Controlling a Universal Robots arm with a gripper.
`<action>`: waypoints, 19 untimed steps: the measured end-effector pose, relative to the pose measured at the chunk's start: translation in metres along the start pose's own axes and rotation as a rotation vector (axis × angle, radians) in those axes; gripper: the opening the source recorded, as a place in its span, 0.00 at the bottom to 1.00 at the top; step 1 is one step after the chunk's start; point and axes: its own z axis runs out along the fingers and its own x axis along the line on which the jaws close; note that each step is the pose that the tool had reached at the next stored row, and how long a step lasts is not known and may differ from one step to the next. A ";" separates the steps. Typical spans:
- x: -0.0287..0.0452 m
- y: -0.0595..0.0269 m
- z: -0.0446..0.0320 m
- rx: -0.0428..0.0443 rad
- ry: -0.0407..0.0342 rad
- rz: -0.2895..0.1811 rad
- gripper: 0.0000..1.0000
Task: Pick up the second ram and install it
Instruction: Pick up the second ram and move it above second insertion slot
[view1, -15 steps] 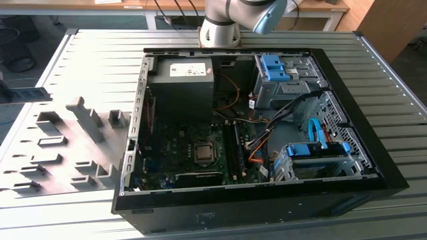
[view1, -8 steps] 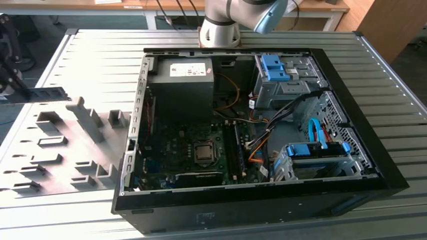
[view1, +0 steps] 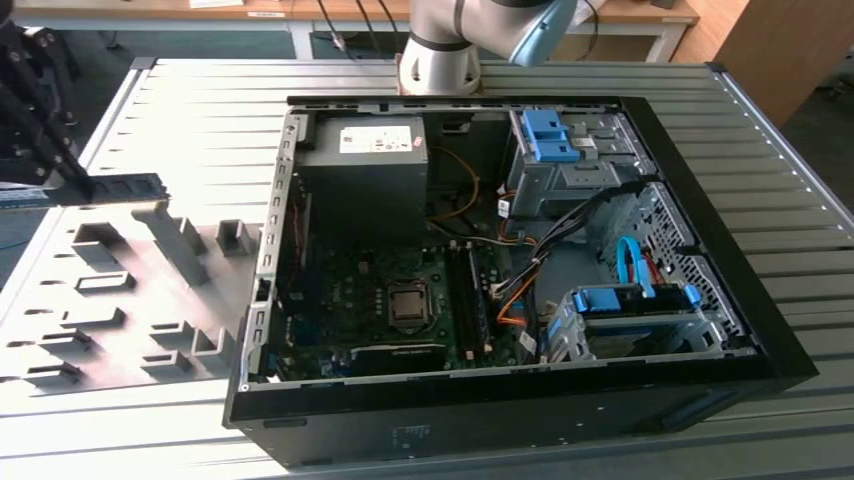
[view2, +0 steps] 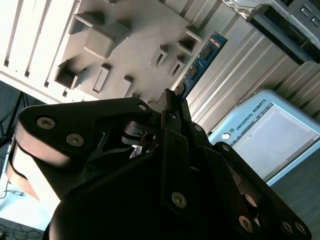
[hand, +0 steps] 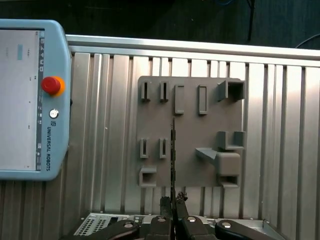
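gripper (hand: 173, 202) clamped tight on the ram (hand: 173, 150), stick just an edge-on sliver over the grey fixture (hand: 190, 132), held end buried between the jaws

blue ram (view2: 202, 62), black claw (view2: 172, 100), grey fixture plate (hand: 190, 135), silver table (hand: 100, 125) (ribbed lengthwise).

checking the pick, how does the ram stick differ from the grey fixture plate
The ram stick is a slim blue board; the fixture plate is broad and grey with raised blocks. The ram stick is held on edge in the gripper; the fixture plate lies flat on the ribbed table. Both are rectangular.
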 end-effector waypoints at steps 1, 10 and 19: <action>0.0001 -0.0028 0.0000 0.0000 0.0000 0.000 0.14; 0.0004 -0.0236 -0.0004 -0.0001 0.0000 0.000 0.14; 0.0009 -0.0486 -0.0009 -0.0001 0.0000 0.000 0.14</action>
